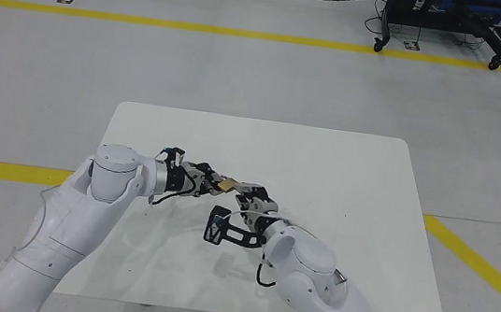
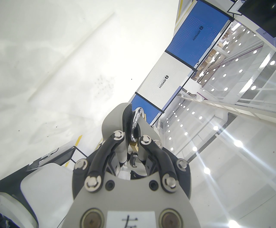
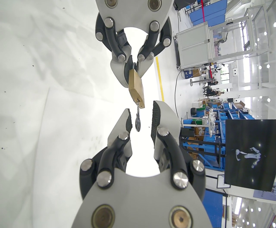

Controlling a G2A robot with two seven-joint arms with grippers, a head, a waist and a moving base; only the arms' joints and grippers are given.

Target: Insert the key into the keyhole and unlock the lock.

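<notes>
Two robot arms meet nose to nose above a white counter point(image 1: 352, 169), a brass lock point(image 3: 135, 86) held in the air between them. The left gripper point(image 3: 132, 64) is clamped on the lock's steel shackle point(image 2: 137, 121), so the brass body juts toward the other arm. The key point(image 3: 138, 121) sits with its blade in the keyhole point(image 3: 137, 101) at the body's free end, its bow hanging clear of the brass. The right gripper point(image 3: 141, 121) is partly open, one finger on each side of the bow, neither pad appearing to touch it.

The coming move turns on one line: lock body, key and right gripper lie roughly on a common axis, the key's long axis running from the keyhole straight back between the right fingers. The bow shows edge-on in the right wrist view (its flat faces seem turned to the pads), so a plain closing should catch it squarely; unlocking would then be a twist about that axis. The right arm is the nearer to the key; the left steadies the lock.

No marking can be made out on lock or key. A white label point(image 2: 131, 219) with a dark character sits on the left gripper's housing, and blue and white wall panels point(image 2: 200, 36) behind carry small print.
</notes>
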